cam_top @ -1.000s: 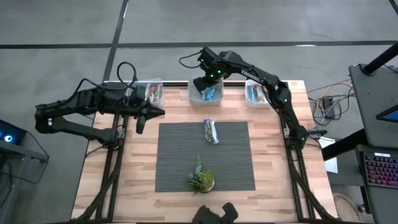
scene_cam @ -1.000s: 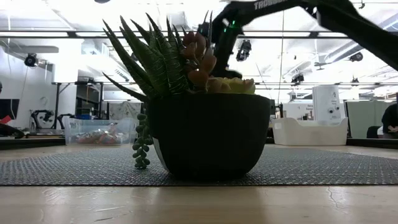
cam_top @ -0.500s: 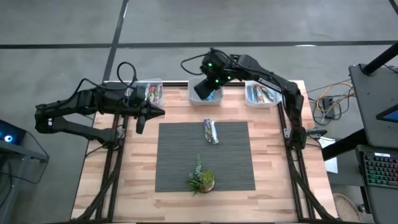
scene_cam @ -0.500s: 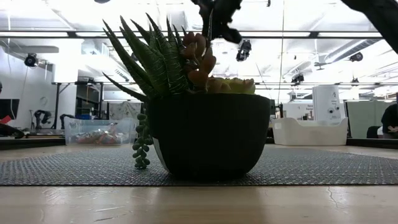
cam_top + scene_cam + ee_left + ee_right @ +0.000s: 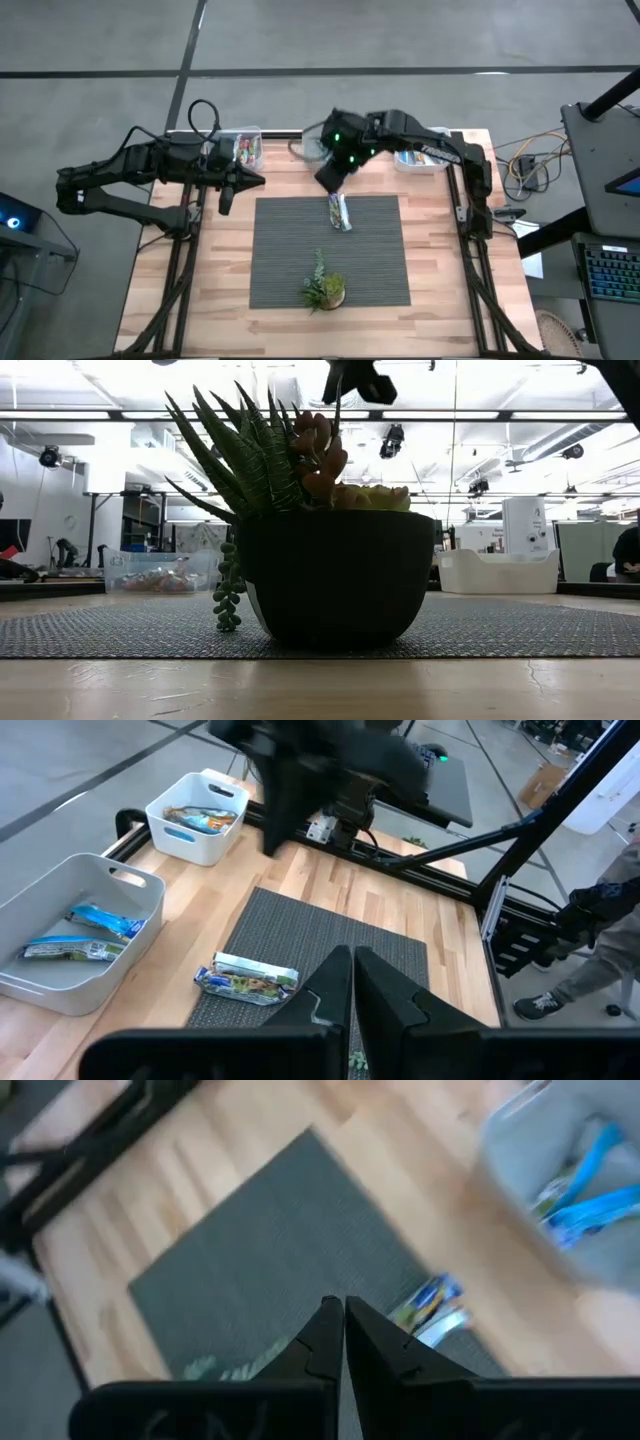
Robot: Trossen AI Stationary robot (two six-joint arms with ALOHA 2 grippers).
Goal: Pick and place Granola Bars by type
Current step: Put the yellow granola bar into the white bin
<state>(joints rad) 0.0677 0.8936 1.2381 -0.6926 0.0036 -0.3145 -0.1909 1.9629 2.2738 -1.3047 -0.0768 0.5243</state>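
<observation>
Two granola bars (image 5: 340, 212) lie side by side on the far part of the grey mat (image 5: 290, 250); they also show in the left wrist view (image 5: 247, 982) and the right wrist view (image 5: 430, 1308). More bars lie in two white bins along the far edge: middle bin (image 5: 60, 895), right bin (image 5: 412, 152); the left bin is a clear box of small wrapped things. My right gripper (image 5: 328, 182) hangs shut and empty above the mat's far edge, just beyond the two bars. My left gripper (image 5: 256, 180) is shut and empty, held high off the mat's far left corner.
A small green plant in a dark pot (image 5: 325, 290) stands on the mat's near part and fills the low view (image 5: 335, 580). Bare mat lies left and right of the bars. A person (image 5: 600, 920) stands beyond the table's right side.
My right gripper has come away from above the middle bin toward the table's near edge and has risen, ending over the mat's far edge. It has stayed shut with nothing in it. The bars on the mat have not moved.
</observation>
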